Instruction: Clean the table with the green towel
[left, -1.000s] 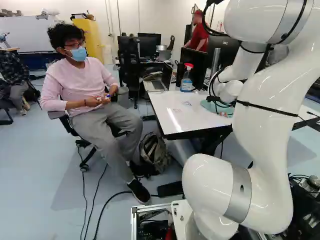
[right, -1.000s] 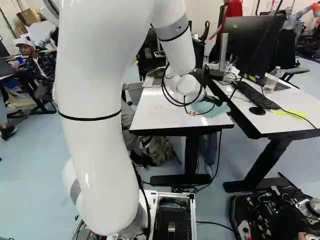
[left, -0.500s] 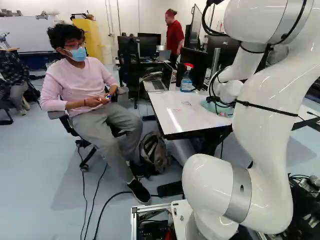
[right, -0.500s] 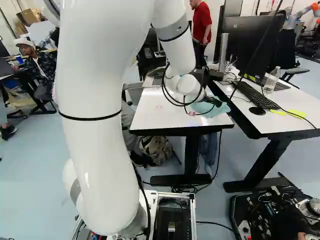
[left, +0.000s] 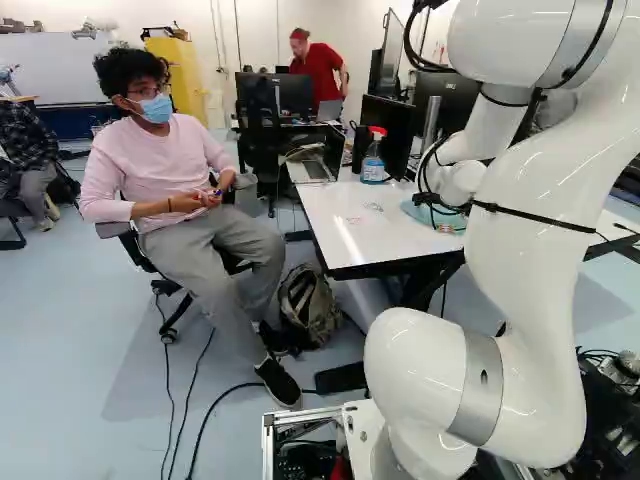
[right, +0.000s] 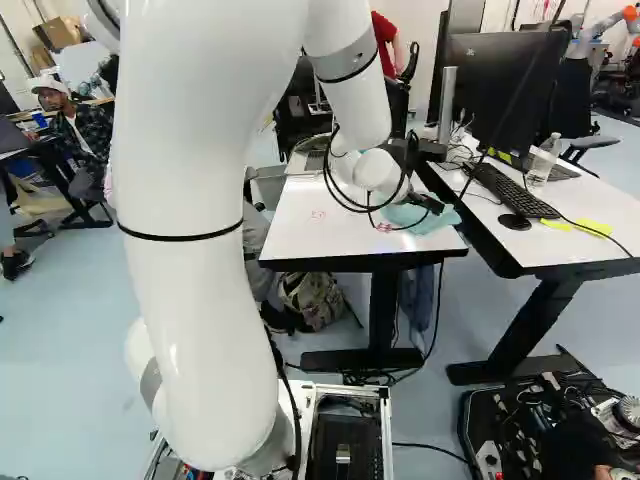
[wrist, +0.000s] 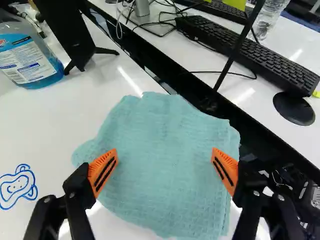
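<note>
The green towel (wrist: 162, 150) lies spread on the white counter (wrist: 50, 117), at the edge facing a second counter (wrist: 255, 112). The fingers (right: 431, 206) stand apart above it; whether they touch the cloth, I cannot tell. A spray bottle (left: 373, 162) and a dark stand (wrist: 67, 35) are beyond the towel, a blue drawing (wrist: 18, 186) near it. The second counter holds a keyboard (wrist: 247, 50), mouse (wrist: 294, 108) and clear bottle (right: 545, 160). The arm (left: 530, 240) hides part of the towel in the left base view; the wrist view cuts off the spray bottle's top.
</note>
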